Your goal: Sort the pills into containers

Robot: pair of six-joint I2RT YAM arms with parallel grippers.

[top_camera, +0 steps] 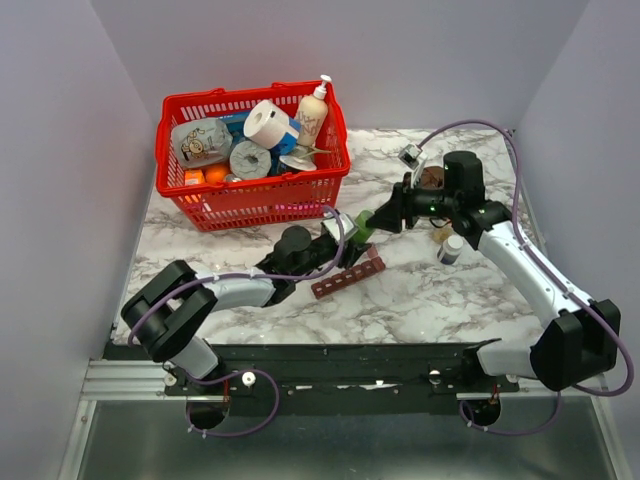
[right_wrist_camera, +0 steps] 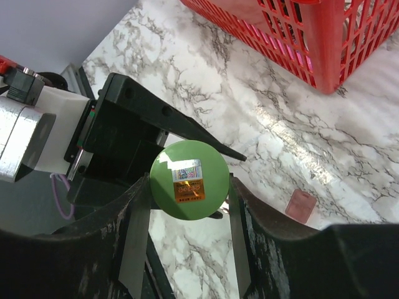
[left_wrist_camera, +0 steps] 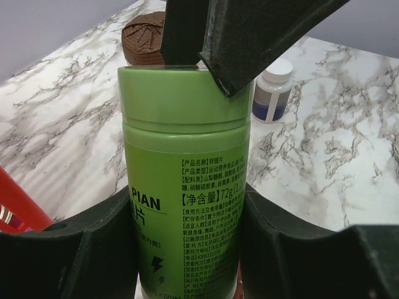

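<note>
Near the containers (top_camera: 348,277), left gripper (left_wrist_camera: 190,215) clenches the green bottle (left_wrist_camera: 184,143), right gripper (right_wrist_camera: 189,184) seemingly its stickered top.

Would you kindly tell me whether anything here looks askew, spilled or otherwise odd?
Nothing looks spilled or damaged. Only the pill organizer lies askew, diagonal on the table. The green bottle is gripped at once by the left pincer and the right pincer.

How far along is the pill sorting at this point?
Done: nothing sorted that I can see. The pill organizer lies on the table, its compartments too small to read. In hand: the left gripper holds the green bottle by its body while the right gripper clamps its cap, which is on. Left: opening it, filling compartments, and handling the white bottle.
</note>
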